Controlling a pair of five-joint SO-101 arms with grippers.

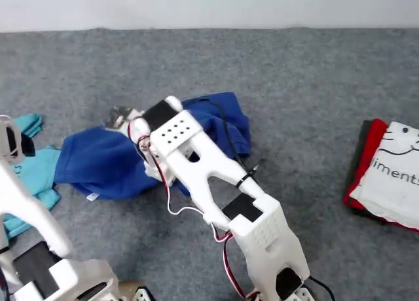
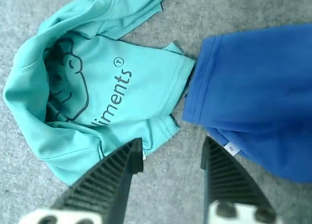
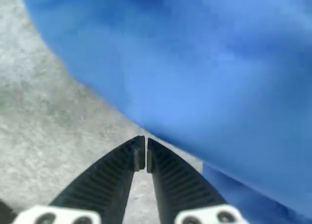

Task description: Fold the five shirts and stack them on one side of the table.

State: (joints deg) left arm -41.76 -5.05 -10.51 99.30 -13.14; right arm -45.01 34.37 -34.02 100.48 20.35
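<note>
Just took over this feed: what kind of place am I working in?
Probably a robot test bench: a grey carpeted table, a bare white wall, a blue shirt and teal shirt laid out.

On my high view the middle shirt [image 1: 105, 160] lies at the centre of the counter [image 1: 294, 85], spreading toward the left. The left shirt [image 1: 36, 173] sits at the frame's left edge, right beside it, and their edges meet. Well apart, at the right edge, I see the stack of folded shirts [image 1: 393, 177], one lying upon another. The right arm [image 1: 209, 180] comes up from bottom centre and lies over the middle shirt, the right jaws at that shirt's border. The left arm [image 1: 26, 216] stands at lower left, the left jaws above bare counter just before both shirts.
</note>
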